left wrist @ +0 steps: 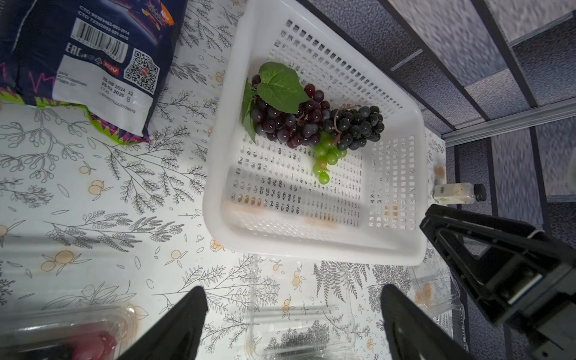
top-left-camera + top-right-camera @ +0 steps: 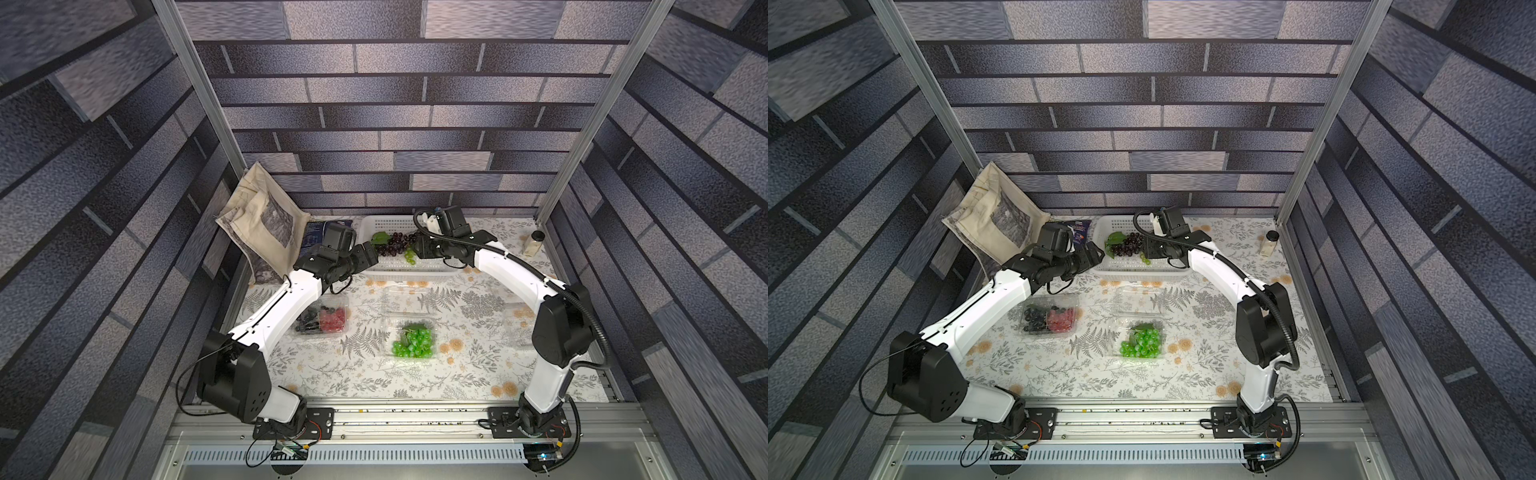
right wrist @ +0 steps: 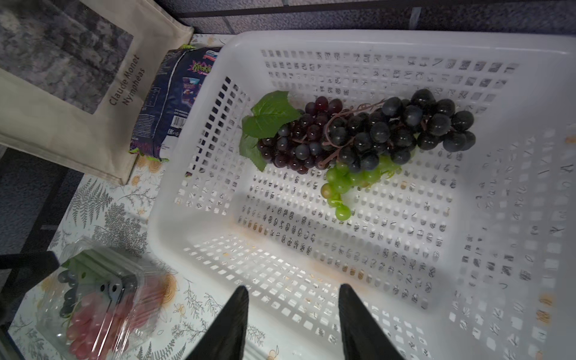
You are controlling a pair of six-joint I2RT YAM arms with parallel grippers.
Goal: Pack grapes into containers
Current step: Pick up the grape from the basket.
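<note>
- White basket (image 1: 311,246) is sitting on tabletop (image 2: 332,374), holding dark grapes (image 3: 367,137) and green bunch (image 3: 343,182).
- Red-grape container (image 2: 343,300) and green-grape container (image 2: 435,326) are lying mid-tabletop.
- Left pincer (image 1: 293,288) is hovering wide, empty.
- Right pincer (image 3: 293,286) is hovering half-spread, empty.

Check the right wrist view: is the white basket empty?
No: a dark red bunch, a black bunch and a green bunch lie in the white basket.

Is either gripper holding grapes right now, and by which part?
Nothing is held. The left gripper and right gripper are open and empty; the unpacked grapes lie in the white basket.
</note>
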